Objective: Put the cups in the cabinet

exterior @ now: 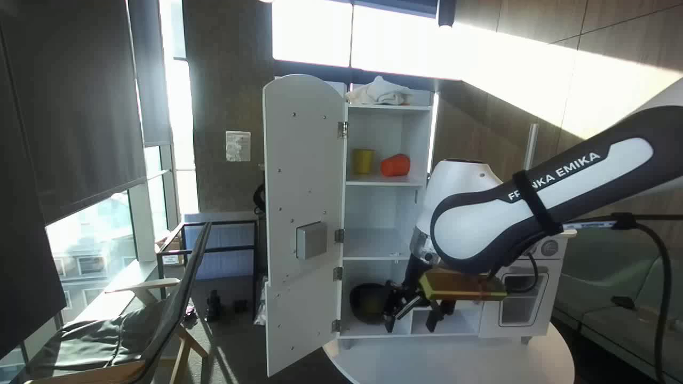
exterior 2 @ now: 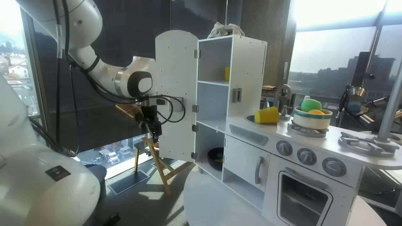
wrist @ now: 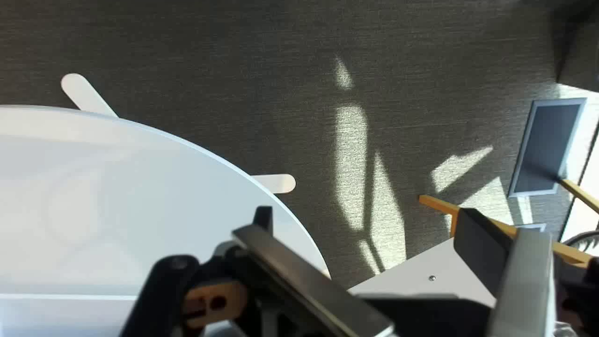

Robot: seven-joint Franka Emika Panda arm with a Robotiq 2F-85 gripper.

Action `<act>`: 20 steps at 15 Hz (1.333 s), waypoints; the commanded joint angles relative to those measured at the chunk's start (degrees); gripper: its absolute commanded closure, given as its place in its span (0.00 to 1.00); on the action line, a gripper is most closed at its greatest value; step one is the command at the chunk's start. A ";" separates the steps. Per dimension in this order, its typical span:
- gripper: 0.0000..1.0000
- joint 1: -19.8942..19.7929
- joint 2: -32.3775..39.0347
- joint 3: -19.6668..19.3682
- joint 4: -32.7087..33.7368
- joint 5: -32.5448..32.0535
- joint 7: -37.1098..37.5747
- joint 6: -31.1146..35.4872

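An empty gripper [exterior: 410,320] hangs before a cabinet [exterior: 371,213] whose door [exterior: 304,186] stands open. On the cabinet's upper shelf [exterior: 385,183] we find a yellow cup [exterior: 363,161], upright, and an orange cup [exterior: 395,165] that appears tipped on its side; a third cup [exterior 2: 267,115], also yellow, lies over at the sink [exterior 2: 250,118] just beside the cabinet. We judge the task partly done, and take the step in hand to be the fetching of that third cup, not yet gripped. The next move likely calls for raising the gripper, swinging it from the cabinet's front to the sink alongside, and closing with care on the cup, whose slanted lie could let it roll; then comes the carry back to the cabinet's shelf. The arm [exterior: 496,224] slopes down toward the cabinet and bends sharply near its end, leaving the gripper pointed downward, low in front of the cabinet, touching nothing that we can see. Its jaws stand apart with nothing between them to hold; in the wrist view we see the fingers [wrist: 522,281] well spread.
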 commanded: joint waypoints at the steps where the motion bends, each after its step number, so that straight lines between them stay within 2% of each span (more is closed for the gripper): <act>1: 0.00 0.77 0.02 -0.82 0.12 -0.44 0.28 -0.08; 6: 0.00 0.77 -0.03 -0.82 0.24 -0.44 0.28 -0.08; 9: 0.00 -2.70 2.67 0.00 1.93 -5.21 5.17 2.28; 13: 0.00 -7.43 4.73 -0.97 4.30 -11.47 10.89 6.88; 17: 0.00 -11.09 6.01 -3.13 8.08 -16.18 15.11 5.70; 20: 0.00 -12.83 5.44 -6.28 10.32 -17.40 15.30 7.28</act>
